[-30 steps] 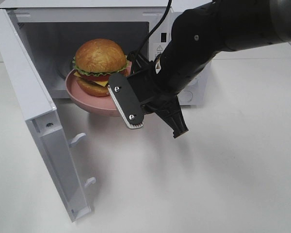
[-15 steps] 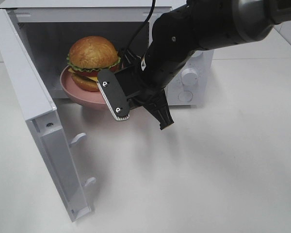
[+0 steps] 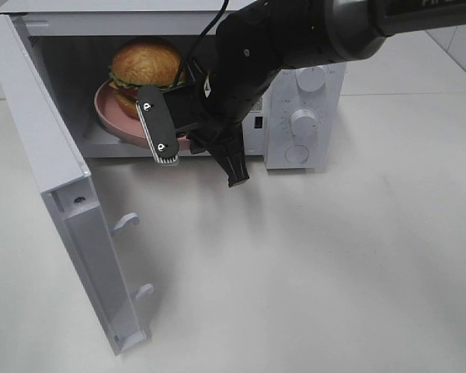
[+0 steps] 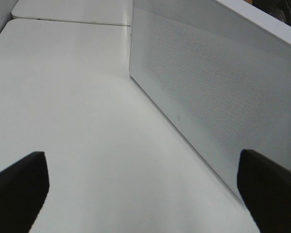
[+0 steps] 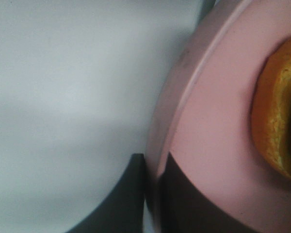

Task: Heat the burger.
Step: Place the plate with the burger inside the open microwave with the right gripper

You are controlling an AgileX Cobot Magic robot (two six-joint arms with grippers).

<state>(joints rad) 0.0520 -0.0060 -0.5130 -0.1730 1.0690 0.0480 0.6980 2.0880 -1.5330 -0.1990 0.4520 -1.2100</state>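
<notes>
1. High camera: the burger (image 3: 146, 62) sits on a pink plate (image 3: 102, 101), and both are inside the open microwave (image 3: 303, 85), toward the left of the cavity. The right pincer (image 3: 165, 144) has the plate by its near rim, right at the mouth of the opening. The door (image 3: 62, 194) is swung wide, so there's plenty of room. I can't tell from here if the plate is flat on the cavity floor or hanging a hair above it.

2. Left wrist camera: the left pincer (image 4: 145, 194) is spread wide and holding nothing. It hangs over bare tabletop (image 4: 63, 97) beside the outer face of the door (image 4: 208, 97). Only a sliver of the burger in this view, at the top right edge. It looks handy for pushing the door shut later.

3. Right wrist camera: super close. The right pincer (image 5: 155, 194) is clamped on the plate (image 5: 199, 111), with the rim sandwiched between the two dark fingers. The burger (image 5: 276, 121) is just inboard of the grip.

4. How I'd do this step:
- Keep the plate level so the burger doesn't slide.
- Nudge it a bit deeper so the rim clears the door line.
- Set it fully down before letting go.
- Open the fingers only enough to free the rim, then back straight out. The lower finger is under the rim, so pulling out at an angle would likely drag the plate along.
</notes>
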